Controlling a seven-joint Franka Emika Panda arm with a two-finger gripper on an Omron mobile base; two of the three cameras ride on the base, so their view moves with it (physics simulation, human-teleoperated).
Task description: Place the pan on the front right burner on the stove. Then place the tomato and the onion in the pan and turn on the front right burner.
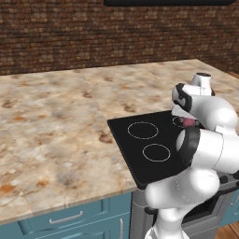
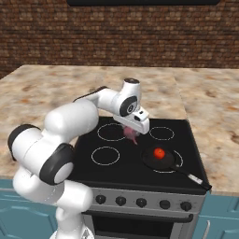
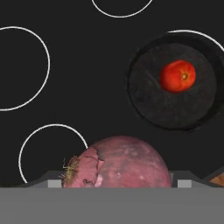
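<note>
Onion (image 3: 118, 162) is grasped in the pincer (image 2: 132, 135), held above the stove (image 2: 140, 172) glass, up-left of the pan (image 2: 158, 159). Tomato (image 2: 159, 153) is seated in the pan, which is set on the front right burner (image 2: 179, 163). Marble counter (image 1: 46, 140) is seen around the stove.

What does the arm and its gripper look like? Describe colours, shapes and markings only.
The arm is built of glossy white rounded segments, bulbous at the joints, with black bands ringing the joints. A round grey cap tops the wrist. The gripper hangs from a white boxy hand with small dark spots on its side. No cables or lettering can be made out.
</note>
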